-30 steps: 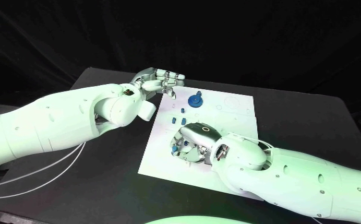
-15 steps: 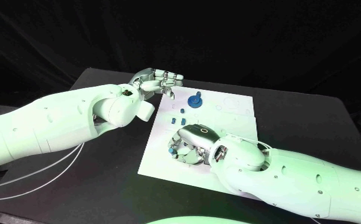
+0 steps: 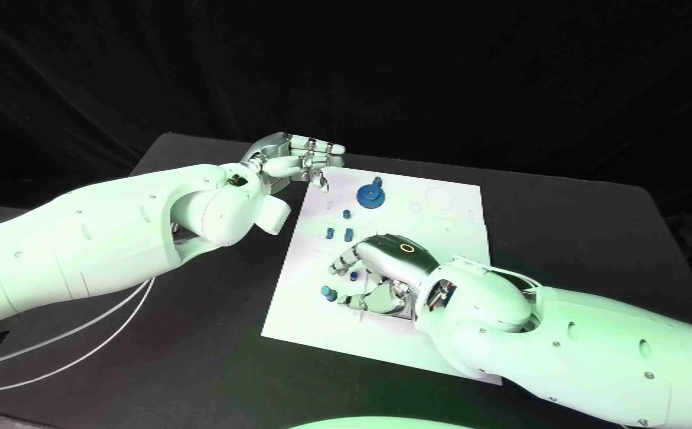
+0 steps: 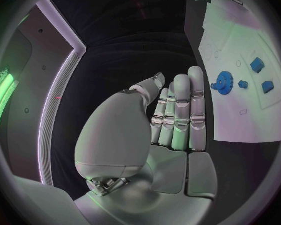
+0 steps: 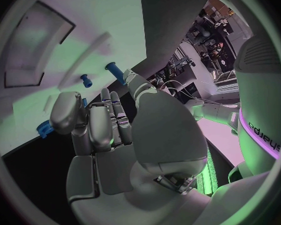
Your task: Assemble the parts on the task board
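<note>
A white task board (image 3: 447, 239) lies in the middle of the black table (image 3: 188, 349), and both white arms crowd it. The right arm (image 3: 577, 344) comes in low across the board's near right corner and covers that part of it, with the right hand (image 3: 378, 271) hovering over the near half of the board. Its fingers are curled downward among several small blue parts; one small blue peg (image 3: 329, 293) stands just beside the fingertips, but I cannot tell whether the hand grips any piece. In the right wrist view that same peg and a smaller blue one (image 5: 113, 71) stand on the white plate beyond the fingers. Toward the far edge of the board sits a blue gear (image 3: 372, 194) with an upright post, and a few small blue blocks (image 3: 343, 216) lie between it and the right hand. The left hand (image 3: 299, 160) hovers at the board's far left corner, fingers straight and close together, holding nothing.
</note>
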